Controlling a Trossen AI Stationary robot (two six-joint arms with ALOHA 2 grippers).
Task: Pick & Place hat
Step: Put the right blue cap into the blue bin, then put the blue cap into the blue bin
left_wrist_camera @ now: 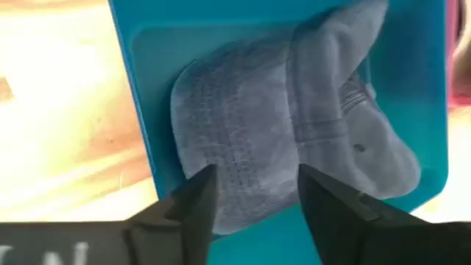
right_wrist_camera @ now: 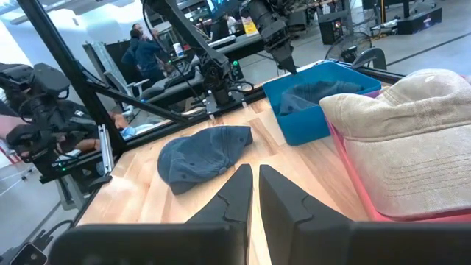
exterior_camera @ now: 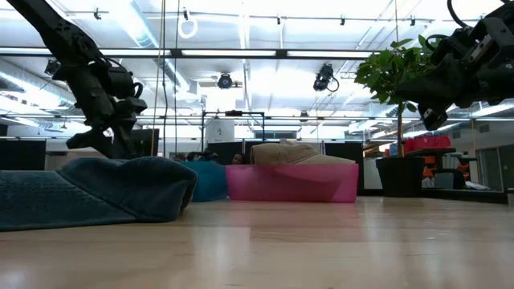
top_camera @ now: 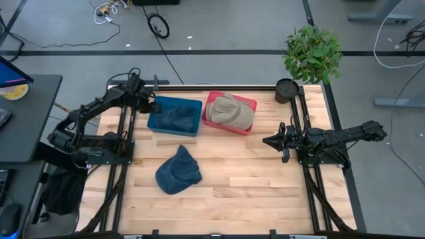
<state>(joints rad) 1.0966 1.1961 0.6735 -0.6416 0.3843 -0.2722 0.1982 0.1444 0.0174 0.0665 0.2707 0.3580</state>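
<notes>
- The left tool [top_camera: 154, 104] sits in the upper left of the high view, at the left edge of the blue bin [top_camera: 192, 124]. In the left wrist view its 2 fingers [left_wrist_camera: 195, 202] are spread apart over the bin with nothing between them.
- A grey-blue hat [left_wrist_camera: 294, 140] lies inside the blue bin [left_wrist_camera: 140, 88], filling most of it.
- A second, dark blue hat [top_camera: 178, 170] lies loose on the table [top_camera: 252, 179], lower centre of the high view, well apart from both bins.
- A tan hat [top_camera: 229, 111] rests in the pink bin [top_camera: 247, 103], just right of the blue bin, the 2 bins touching or nearly so.
- The right tool [top_camera: 272, 141] waits at the right of the high view, over the table; in the right wrist view its fingers [right_wrist_camera: 235, 195] are almost together, holding nothing.
- A potted plant [top_camera: 311, 56] stands at the table's upper right corner.
</notes>
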